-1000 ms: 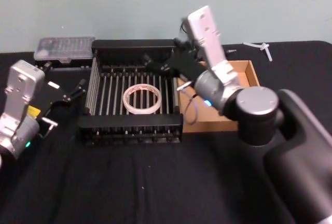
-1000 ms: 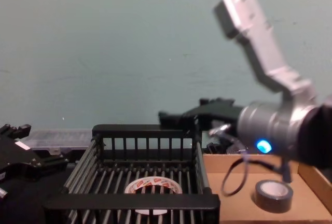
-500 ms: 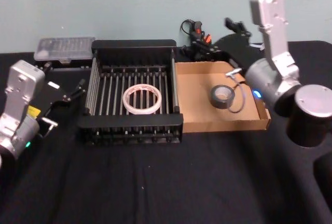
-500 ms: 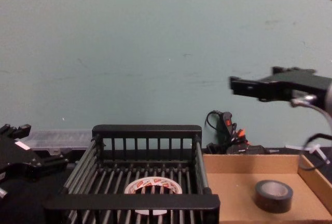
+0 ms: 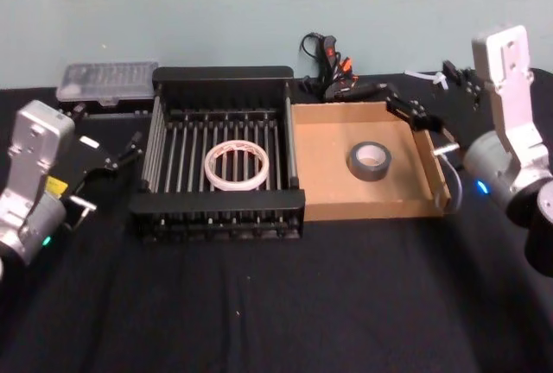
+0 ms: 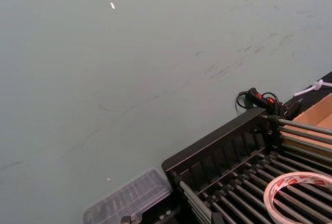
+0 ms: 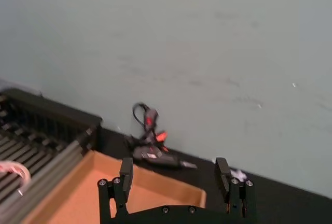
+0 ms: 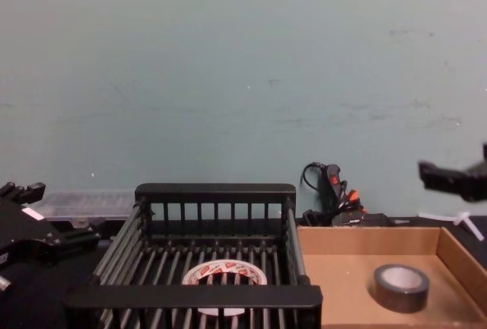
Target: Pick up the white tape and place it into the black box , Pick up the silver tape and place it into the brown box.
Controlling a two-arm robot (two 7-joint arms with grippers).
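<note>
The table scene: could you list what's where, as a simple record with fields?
wide white ring of tape with red marks: flat inside the black slatted plastic crate
small grey-silver roll of tape: inside the shallow brown cardboard tray
right end effector: open, empty, above the tray's far right corner
left end effector: beside the crate's left wall

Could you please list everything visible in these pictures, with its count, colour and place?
white tape: one, white with red marks, flat in the black box.
silver tape: one, grey, in the brown box.
black box: one, black, table centre.
brown box: one, brown, touching the crate's right side.
clear plastic case: one, behind-left of the crate.
black tool with red parts: one, behind the boxes.
left gripper: left of the crate.
right gripper: open, above the tray's far right corner.
</note>
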